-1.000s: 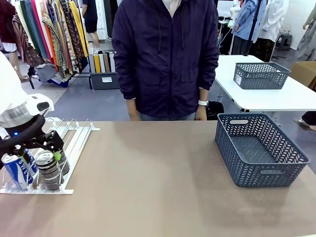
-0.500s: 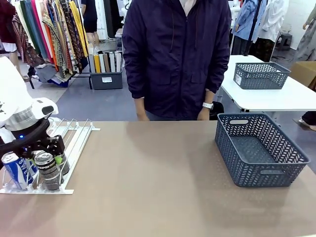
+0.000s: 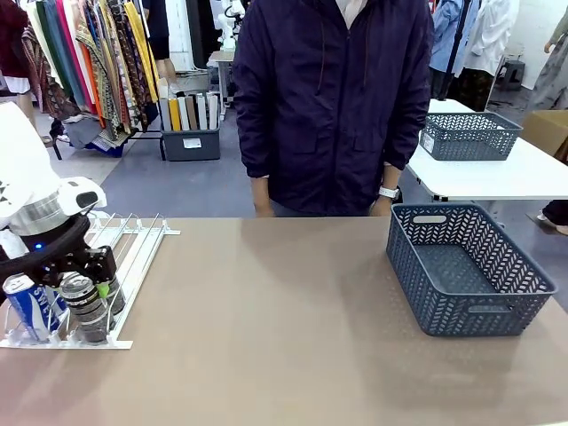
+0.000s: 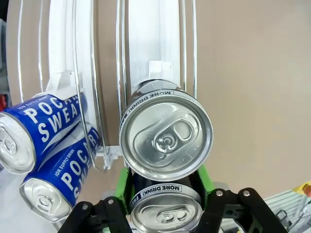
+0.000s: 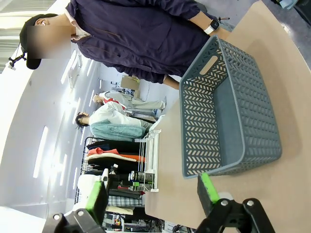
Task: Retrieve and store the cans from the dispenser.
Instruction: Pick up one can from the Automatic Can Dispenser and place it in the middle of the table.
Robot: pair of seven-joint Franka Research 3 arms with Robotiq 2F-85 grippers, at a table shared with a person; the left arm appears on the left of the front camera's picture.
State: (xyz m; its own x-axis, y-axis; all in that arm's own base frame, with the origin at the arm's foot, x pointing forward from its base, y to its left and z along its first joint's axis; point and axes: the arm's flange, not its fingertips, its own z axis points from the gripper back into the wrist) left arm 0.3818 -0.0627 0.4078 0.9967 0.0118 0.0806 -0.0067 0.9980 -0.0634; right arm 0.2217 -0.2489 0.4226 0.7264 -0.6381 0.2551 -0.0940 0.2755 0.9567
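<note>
Left gripper: I see it closed on a dark can, green pads against both of the can's sides.
Dark can: upright in a lane of the dispenser, at its near end.
Second dark can: same lane, right against the held one; I can't tell whether they touch.
Blue cans: two, in the dispenser lane beside the dark pair, leaning on each other.
Dispenser: on the table, at its left edge from my side.
Right gripper: fingers spread wide, holding nothing, well away from the dispenser.
Basket: far across the table from the dispenser, on the right.
Person: standing at the far edge, arms down, between dispenser and basket.
</note>
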